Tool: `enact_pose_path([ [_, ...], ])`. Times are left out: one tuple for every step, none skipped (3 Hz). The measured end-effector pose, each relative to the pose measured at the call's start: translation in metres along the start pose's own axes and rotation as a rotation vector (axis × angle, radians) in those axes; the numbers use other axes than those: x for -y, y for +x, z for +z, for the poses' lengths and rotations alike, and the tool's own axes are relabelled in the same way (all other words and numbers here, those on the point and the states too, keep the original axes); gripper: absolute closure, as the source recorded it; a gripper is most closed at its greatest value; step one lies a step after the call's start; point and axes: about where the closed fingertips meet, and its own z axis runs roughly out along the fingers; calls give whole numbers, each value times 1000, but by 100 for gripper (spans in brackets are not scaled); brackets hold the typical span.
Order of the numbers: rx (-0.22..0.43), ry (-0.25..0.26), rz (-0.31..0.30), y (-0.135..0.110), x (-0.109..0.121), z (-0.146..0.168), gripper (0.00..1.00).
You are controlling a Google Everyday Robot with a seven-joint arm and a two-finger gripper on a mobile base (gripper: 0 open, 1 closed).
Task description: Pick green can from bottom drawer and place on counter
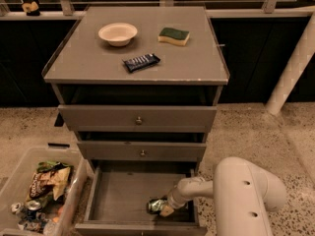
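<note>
In the camera view, the bottom drawer [118, 195] is pulled open, and the green can [155, 205] lies in it near the front right corner, the only thing seen inside. The gripper [165, 209] is down in the drawer, right against the can's right side; whether it has clamped the can or is merely touching it cannot be told. The arm [241, 195] reaches in from the lower right, across the drawer's right wall, and its bulky white link hides the floor there. Two upper drawers [98, 118] are shut, making three drawers in all. On the counter [98, 58] sit one bowl [117, 33], one sponge [173, 35] and one dark snack bar [141, 62], well apart from each other. On the floor to the left, one clear bin [15, 176] holds snack bags [47, 178] and silver cans [32, 206], their number unclear. A white post [293, 68] leans at the right.
</note>
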Motion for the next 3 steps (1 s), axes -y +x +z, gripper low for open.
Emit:
enact_pose_path([
  [0,0,0,0,0,0,100],
  [-13,4,9,1,-9,-17,100],
  [-53,109,-34,3,14,-76,100],
])
